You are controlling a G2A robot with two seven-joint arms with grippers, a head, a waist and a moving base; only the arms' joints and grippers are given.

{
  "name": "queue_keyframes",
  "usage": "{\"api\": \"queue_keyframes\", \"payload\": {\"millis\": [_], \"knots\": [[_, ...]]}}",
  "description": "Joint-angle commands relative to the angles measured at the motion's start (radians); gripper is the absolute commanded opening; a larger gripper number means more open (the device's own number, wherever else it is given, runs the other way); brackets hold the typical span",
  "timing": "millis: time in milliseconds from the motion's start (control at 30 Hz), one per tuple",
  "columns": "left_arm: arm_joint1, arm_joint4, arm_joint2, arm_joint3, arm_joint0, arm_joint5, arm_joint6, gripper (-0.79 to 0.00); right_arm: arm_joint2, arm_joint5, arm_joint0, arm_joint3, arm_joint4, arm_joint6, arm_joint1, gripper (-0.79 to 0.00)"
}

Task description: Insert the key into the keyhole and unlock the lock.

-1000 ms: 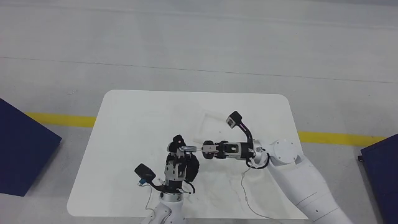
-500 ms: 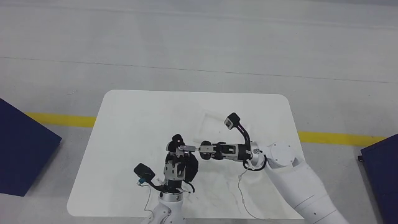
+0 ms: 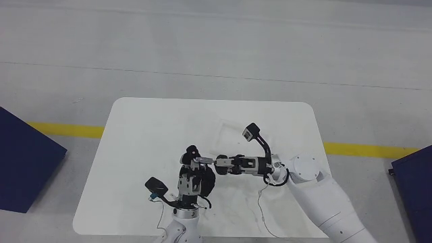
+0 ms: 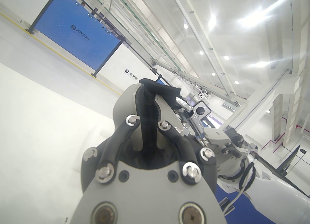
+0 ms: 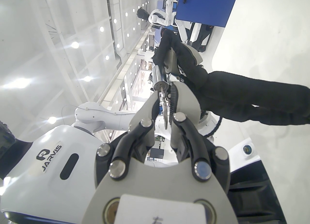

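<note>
My left gripper (image 3: 194, 165) stands over the near middle of the white table (image 3: 142, 135), its black-padded fingers (image 5: 167, 48) shut on a silver cylinder lock (image 5: 158, 73). The lock (image 4: 182, 104) juts out beyond the fingertips of this gripper (image 4: 155, 94). My right gripper (image 3: 217, 163) faces it from the right, opening around a flat silver key (image 5: 165, 111). The key's tip meets the lock's round end face (image 5: 160, 86); how deep it sits is hidden. In the right wrist view the key stands edge-on between the gripper's parted pale fingers.
A thin cable (image 3: 262, 206) trails over the table under the right arm. A faint square outline (image 3: 226, 133) marks the table behind the grippers. Dark blue partitions stand on the floor at the left (image 3: 20, 162) and right (image 3: 413, 169).
The right gripper has slid a little to the left, bringing the key up against the lock. The left gripper has stayed in place with the lock.
</note>
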Motion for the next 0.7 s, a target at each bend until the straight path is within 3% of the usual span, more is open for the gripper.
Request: {"api": "queue_keyframes", "payload": {"millis": [0,67,100,200,233,267,400,667], "knots": [[-0.001,0.000,-0.003,-0.001,0.001,-0.003,-0.003,-0.785,0.007,-0.007,-0.002,0.000,0.007,0.011,0.001,0.000],[-0.003,0.000,-0.006,-0.002,0.003,-0.005,-0.006,-0.785,0.017,-0.014,-0.003,0.004,0.010,0.020,0.003,0.000],[-0.003,0.000,-0.007,-0.003,0.003,-0.007,-0.007,-0.785,0.022,-0.017,-0.004,0.006,0.012,0.024,0.004,-0.055],[-0.005,0.001,-0.012,-0.005,0.006,-0.010,-0.008,-0.785,0.035,-0.022,-0.008,0.009,0.014,0.040,0.007,-0.092],[-0.006,0.002,-0.013,-0.005,0.006,-0.010,-0.009,-0.785,0.040,-0.025,-0.010,0.009,0.013,0.043,0.008,-0.142],[-0.006,0.003,-0.014,-0.006,0.007,-0.011,-0.009,-0.785,0.044,-0.026,-0.012,0.009,0.013,0.046,0.009,-0.243],[-0.009,0.008,-0.019,-0.006,0.009,-0.015,-0.014,-0.785,0.057,-0.028,-0.021,0.007,0.011,0.056,0.012,-0.409],[-0.014,0.016,-0.027,-0.007,0.013,-0.018,-0.019,-0.785,0.065,-0.027,-0.031,0.001,0.011,0.059,0.013,-0.533]]}}
